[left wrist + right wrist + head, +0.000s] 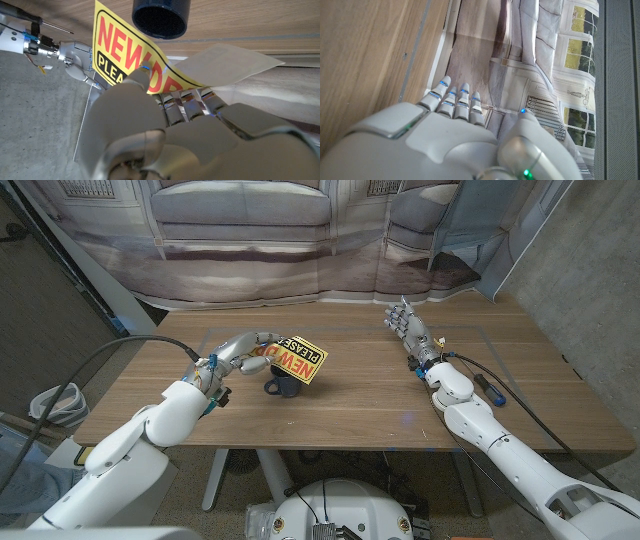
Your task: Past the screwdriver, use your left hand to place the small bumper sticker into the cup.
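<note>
The left hand [238,352] holds the sticker [300,358] above the table [150,405], pinching it between thumb and fingers [192,97]. In the left wrist view the thumb presses the printed yellow face and the fingers back it from behind. The sticker hangs over the cup [283,386], its lower edge just at or above the dark rim; whether it touches the rim I cannot tell. The cup stands upright near the table's middle, its mouth open toward the wrist camera [161,17].

The step in hand looks like the carry's end: the sticker is at the cup but not yet inside. The next move seems to call for tipping the sticker's corner down into the mouth, lowering, then parting thumb and fingers. The sticker is wider than the opening, so it may need to go in edgewise or bend.

The right hand [410,325] hovers well above the table, at the back right of centre, fingers straight and holding nothing. The screwdriver [488,388] lies beside the right forearm, well apart from the cup
</note>
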Robot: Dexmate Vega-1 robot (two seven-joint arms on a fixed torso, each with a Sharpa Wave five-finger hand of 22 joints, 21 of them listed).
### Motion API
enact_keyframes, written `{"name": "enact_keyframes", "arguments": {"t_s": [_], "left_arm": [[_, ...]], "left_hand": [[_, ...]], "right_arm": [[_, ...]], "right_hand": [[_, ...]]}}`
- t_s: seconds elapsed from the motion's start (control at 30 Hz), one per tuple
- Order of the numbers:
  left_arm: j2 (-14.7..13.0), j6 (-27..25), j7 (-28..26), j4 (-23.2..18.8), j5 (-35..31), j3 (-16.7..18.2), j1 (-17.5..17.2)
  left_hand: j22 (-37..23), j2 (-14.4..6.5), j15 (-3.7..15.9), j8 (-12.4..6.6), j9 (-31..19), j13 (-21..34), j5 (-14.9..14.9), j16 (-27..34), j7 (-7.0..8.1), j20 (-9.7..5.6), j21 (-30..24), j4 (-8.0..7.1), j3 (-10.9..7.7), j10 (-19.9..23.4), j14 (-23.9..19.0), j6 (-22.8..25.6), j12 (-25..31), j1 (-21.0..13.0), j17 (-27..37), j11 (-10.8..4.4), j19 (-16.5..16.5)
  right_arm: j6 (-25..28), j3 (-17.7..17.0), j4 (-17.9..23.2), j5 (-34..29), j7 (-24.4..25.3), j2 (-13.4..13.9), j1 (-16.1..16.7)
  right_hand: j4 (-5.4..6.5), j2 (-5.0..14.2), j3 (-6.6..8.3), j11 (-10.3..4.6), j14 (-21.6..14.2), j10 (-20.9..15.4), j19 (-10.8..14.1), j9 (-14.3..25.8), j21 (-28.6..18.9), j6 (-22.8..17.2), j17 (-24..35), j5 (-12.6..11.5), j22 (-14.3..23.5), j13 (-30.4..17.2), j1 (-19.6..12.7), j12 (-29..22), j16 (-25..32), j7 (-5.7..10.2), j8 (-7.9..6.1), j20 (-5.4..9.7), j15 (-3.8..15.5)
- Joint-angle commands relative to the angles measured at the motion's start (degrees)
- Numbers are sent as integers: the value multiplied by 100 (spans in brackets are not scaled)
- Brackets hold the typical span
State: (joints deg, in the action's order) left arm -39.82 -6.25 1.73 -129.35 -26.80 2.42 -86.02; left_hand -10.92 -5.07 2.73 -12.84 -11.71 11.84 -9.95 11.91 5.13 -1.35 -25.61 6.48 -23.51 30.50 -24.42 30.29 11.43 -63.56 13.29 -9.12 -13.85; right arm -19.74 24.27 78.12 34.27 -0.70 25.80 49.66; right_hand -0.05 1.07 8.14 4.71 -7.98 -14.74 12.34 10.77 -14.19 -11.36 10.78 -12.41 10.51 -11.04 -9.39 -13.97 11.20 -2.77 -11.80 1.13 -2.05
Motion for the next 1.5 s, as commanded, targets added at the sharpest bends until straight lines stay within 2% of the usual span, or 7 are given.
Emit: {"name": "enact_keyframes", "arguments": {"t_s": [0.03, 0.13, 0.67, 1.1, 1.5], "left_arm": [[-73, -108, 39, 10, 31, -89, 55], [-80, -110, 57, 26, 75, -101, 75], [-217, -122, 177, 73, 213, -219, 217], [-510, -483, 561, -142, 101, -337, 366], [-558, -637, 670, -220, 104, -345, 343]], "left_hand": [[-13, 5, 299, 30, -18, 33, 12, -34, -18, 22, 39, -15, 31, -81, 64, -38, -23, 65, 2, -32, 36], [-13, 16, 301, 33, -17, 34, 8, -36, -4, 15, 45, -14, 38, -93, 80, -46, -20, 77, -2, 21, 45], [-12, 28, 288, 40, -16, 33, -4, -29, -21, 30, 62, -21, 58, -134, 118, -70, -13, 122, -14, 5, 74], [-13, 59, 272, 52, -13, 30, -10, -37, -12, 37, 92, -34, 93, -225, 192, -105, -25, 188, -25, 17, 131], [-16, 94, 228, 90, -9, 24, -29, -68, -26, 106, 152, -56, 143, -447, 372, -221, -59, 279, -36, 46, 262]], "right_arm": [[30, 13, -49, 25, -58, 4, -43], [38, 10, -80, 40, -66, -9, -65], [5, -20, -104, 53, -61, -4, -65], [-43, -49, -98, 93, -57, -15, -14], [-59, -36, -149, 119, -126, -17, -6]], "right_hand": [[-9, 50, -24, -5, -54, -33, 47, 29, 5, -32, 26, 8, 19, -33, -22, 14, -10, 13, 26, 7, -18], [-10, 52, -25, -9, -55, -31, 47, 29, 9, -38, 25, 7, 20, -33, -23, 15, -10, 11, 24, 5, -16], [-15, 57, -28, -8, -52, -29, 49, 29, 23, -38, 25, 7, 20, -33, -27, 17, -13, 5, 24, -2, -13], [-19, 59, -33, -9, -57, -34, 50, 29, 38, -29, 25, 8, 21, -33, -27, 18, -12, 11, 28, -8, -26], [-21, 61, -37, -2, -50, -34, 54, 29, 48, -38, 25, 9, 22, -33, -26, 19, -15, 8, 24, -8, -34]]}}
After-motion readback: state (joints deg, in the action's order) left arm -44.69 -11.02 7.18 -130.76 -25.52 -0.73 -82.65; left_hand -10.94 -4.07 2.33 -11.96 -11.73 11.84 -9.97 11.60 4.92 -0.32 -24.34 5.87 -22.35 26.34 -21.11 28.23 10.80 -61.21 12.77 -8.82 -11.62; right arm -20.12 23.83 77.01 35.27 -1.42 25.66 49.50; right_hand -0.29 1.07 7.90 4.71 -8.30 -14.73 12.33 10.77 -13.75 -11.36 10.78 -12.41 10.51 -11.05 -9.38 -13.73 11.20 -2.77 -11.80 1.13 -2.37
